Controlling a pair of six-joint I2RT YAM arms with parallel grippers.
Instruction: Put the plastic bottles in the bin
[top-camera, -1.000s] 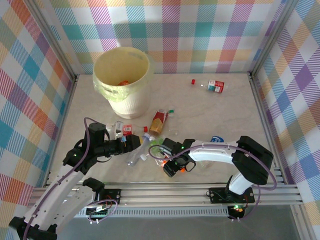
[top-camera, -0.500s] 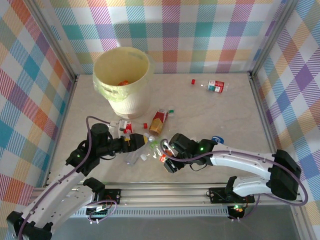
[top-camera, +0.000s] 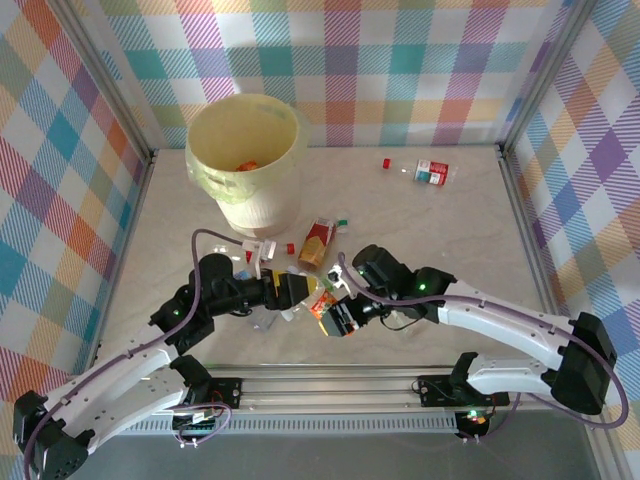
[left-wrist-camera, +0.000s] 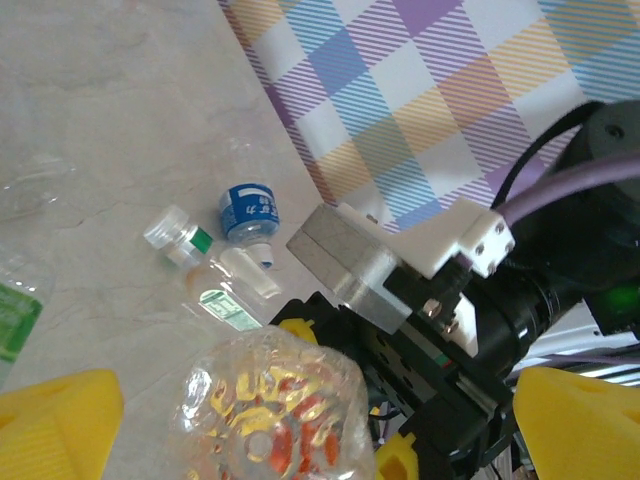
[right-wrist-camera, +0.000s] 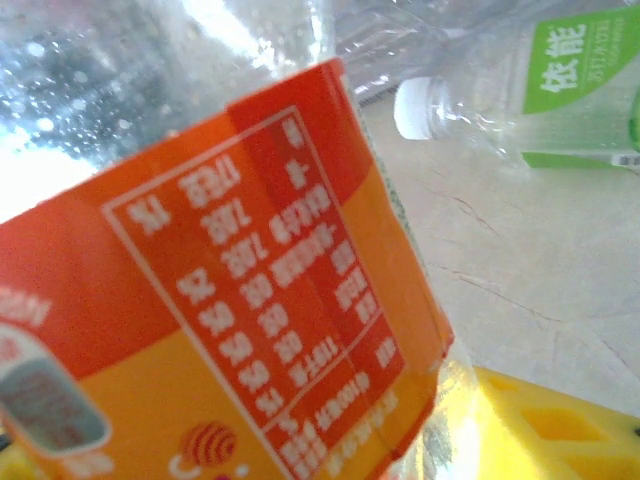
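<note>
– Between the fingers of the right end effector (top-camera: 335, 315), what has changed in the last second?
– The fingers have closed and now clamp the orange-labelled bottle (right-wrist-camera: 250, 300). The right arm (top-camera: 480, 315) has reached leftward across the bench (top-camera: 430, 240) to get there. The left end effector (top-camera: 297, 288) has advanced to just beside that bottle, fingers wide apart and holding nothing.
– Consequence for the task?
– One bottle appears secured. Carriage to the bin (top-camera: 262, 205), at the far left, is not yet done. A red-labelled bottle (top-camera: 432, 172) lies well apart at the far right.
– What does each view add?
– The left wrist view shows the clamped bottle's clear base end-on, with a blue-labelled bottle (left-wrist-camera: 248, 212) on the bench beyond. The right wrist view gives the label print and a green-labelled bottle (right-wrist-camera: 570, 90) nearby. The overhead view places the bin relative to both arms.
</note>
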